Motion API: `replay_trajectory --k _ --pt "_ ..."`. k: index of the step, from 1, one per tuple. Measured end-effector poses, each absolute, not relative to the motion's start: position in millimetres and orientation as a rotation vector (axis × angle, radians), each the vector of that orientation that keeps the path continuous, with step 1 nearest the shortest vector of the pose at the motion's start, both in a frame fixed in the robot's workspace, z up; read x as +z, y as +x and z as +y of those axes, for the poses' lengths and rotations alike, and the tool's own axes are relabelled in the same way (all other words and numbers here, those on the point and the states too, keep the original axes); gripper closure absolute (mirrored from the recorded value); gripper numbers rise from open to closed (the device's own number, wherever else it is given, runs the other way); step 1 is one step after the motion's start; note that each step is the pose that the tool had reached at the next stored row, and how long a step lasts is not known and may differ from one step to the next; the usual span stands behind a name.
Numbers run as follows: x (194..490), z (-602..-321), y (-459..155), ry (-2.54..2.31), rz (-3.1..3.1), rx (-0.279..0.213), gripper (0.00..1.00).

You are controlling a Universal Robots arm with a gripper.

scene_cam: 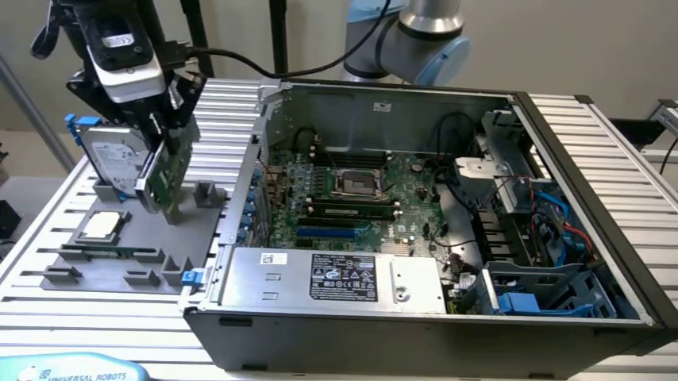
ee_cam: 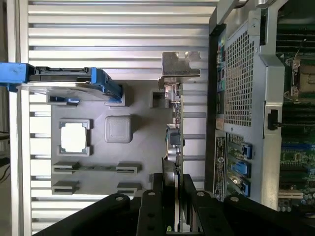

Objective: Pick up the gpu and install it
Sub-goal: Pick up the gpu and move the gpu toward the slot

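— Gripper (ee_cam: 173,189) jaws, are they gripping something?
— Yes, they are clamping the gpu (ee_cam: 175,123); it is standing on edge over the grey holder (ee_cam: 142,147), between the hard drive (ee_cam: 64,83) and the open computer case (ee_cam: 246,73).

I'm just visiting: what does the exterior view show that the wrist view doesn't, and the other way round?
The exterior view adds the robot arm's grey-and-blue joint, the computer's power supply and the blue cables deep inside the case. The wrist view adds the case's perforated rear panel seen from outside, and an edge-on look along the gpu with the jaws closed on it. Both share that gpu, the hard drive with blue rails, the square processor chip and the grey holder tray.
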State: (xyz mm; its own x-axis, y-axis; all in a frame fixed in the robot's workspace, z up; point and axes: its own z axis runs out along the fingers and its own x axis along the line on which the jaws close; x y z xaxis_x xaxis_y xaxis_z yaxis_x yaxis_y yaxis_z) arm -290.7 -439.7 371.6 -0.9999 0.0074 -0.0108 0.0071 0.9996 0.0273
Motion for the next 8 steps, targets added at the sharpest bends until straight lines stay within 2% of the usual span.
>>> replay_trajectory --k 8 --pt "408.1 -439.7 -258.2 0.011 3.134 0.043 0.73"
